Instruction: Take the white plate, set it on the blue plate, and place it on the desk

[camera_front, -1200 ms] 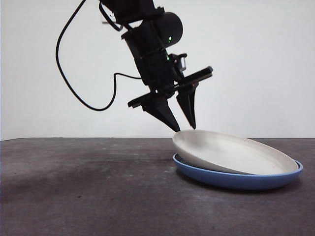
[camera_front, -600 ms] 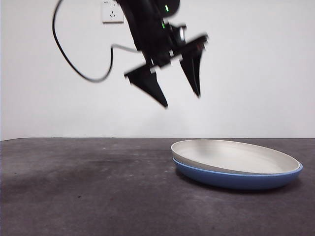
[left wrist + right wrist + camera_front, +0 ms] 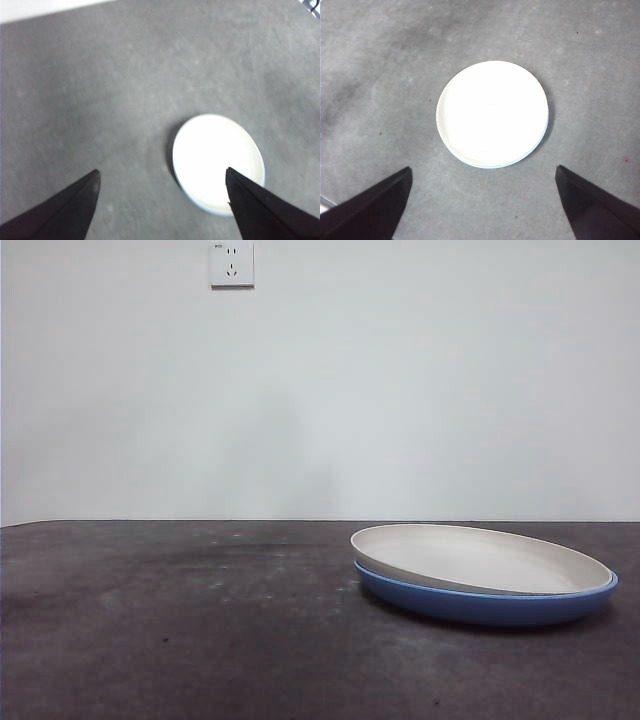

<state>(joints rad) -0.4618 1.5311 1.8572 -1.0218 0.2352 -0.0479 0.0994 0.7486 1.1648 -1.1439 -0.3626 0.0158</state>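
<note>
White plate (image 3: 480,558), a wide, shallow, round dish of matte off-white with a low curved rim, lies inside the blue plate (image 3: 490,604), a glossy medium-blue round dish of about the same breadth. In the front view the pair sits on the desk (image 3: 180,630), a broad, flat, dark grey-brown surface with mottled scuffs, and only the blue rim and underside show beneath the pale dish. The white plate sits slightly off-centre, so that a thin blue crescent shows along one side of it in the right wrist view. No arm appears in the front view. A white wall socket (image 3: 231,263) is fixed high on the pale wall behind the desk.

Left gripper (image 3: 162,197): two black jaws spread wide, holding nothing, high above the desk. The stacked plates lie below it, nearer to one jaw than to the other, and that jaw's tip overlaps the white plate's edge in the picture without touching it.

Right gripper (image 3: 485,195): two black jaws likewise spread wide and empty, high above the desk. The stacked plates lie below and ahead of it, about midway between the lines of its two jaws and well apart from both.
</note>
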